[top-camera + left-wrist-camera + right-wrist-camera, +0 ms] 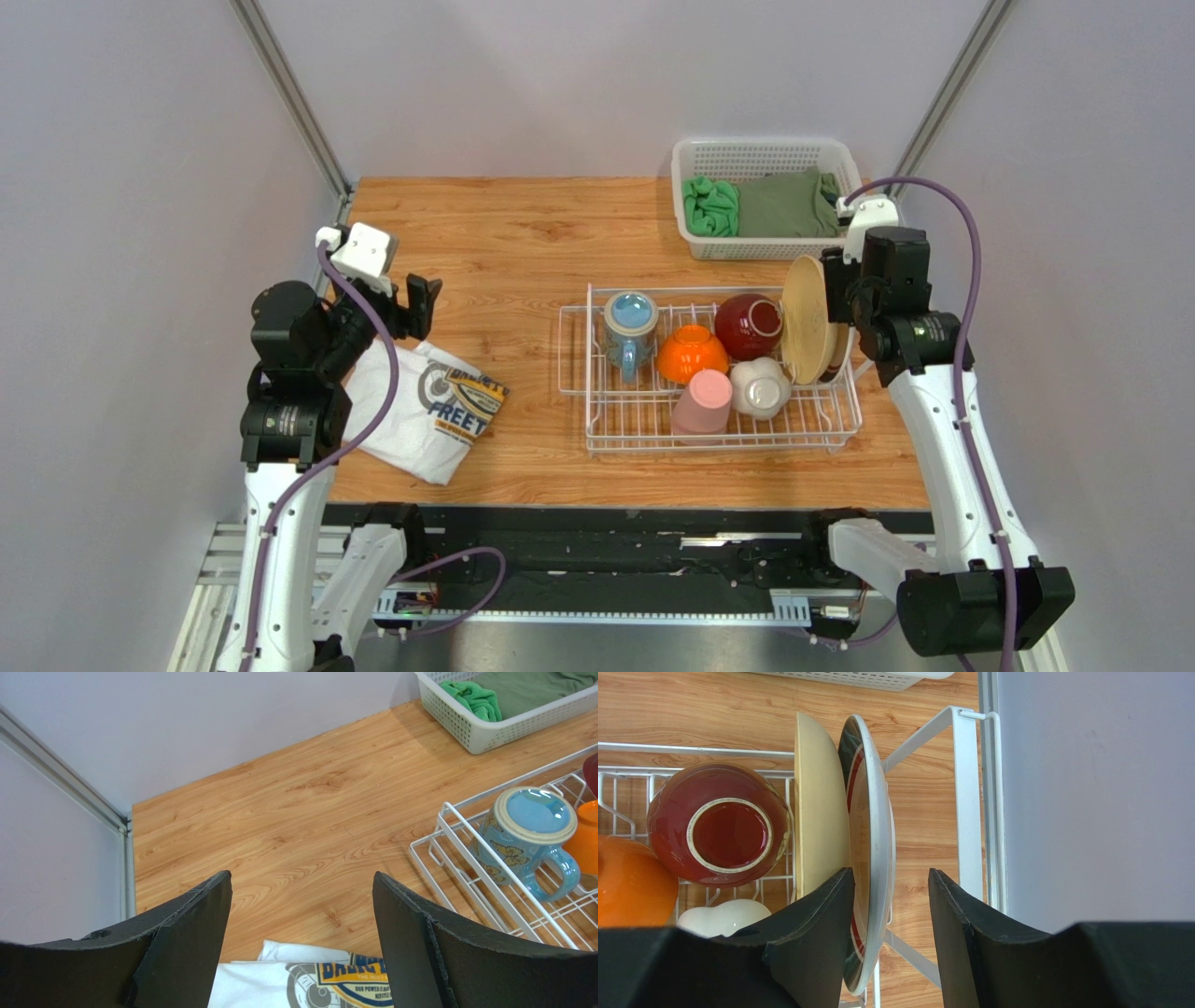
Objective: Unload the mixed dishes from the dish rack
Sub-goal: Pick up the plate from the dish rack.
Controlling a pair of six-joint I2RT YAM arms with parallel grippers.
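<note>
The white wire dish rack [716, 445] holds a light-blue mug [630, 325], an orange bowl [690, 353], a dark red bowl [748, 325], a pink cup [701, 403], a small white bowl [760, 388] and upright plates [805, 319] at its right end. My right gripper [890, 875] straddles the rim of the outer white-rimmed plate [875, 798]. Its left finger lies between that plate and the tan plate [819, 805], while the right finger stands apart from it, so the jaws are open. My left gripper [302, 876] hangs open and empty left of the rack.
A printed white T-shirt [428, 406] lies under the left gripper. A white perforated basket [765, 151] with green cloths [711, 206] sits behind the rack. The table's right edge and a wall run close beside the rack's right side.
</note>
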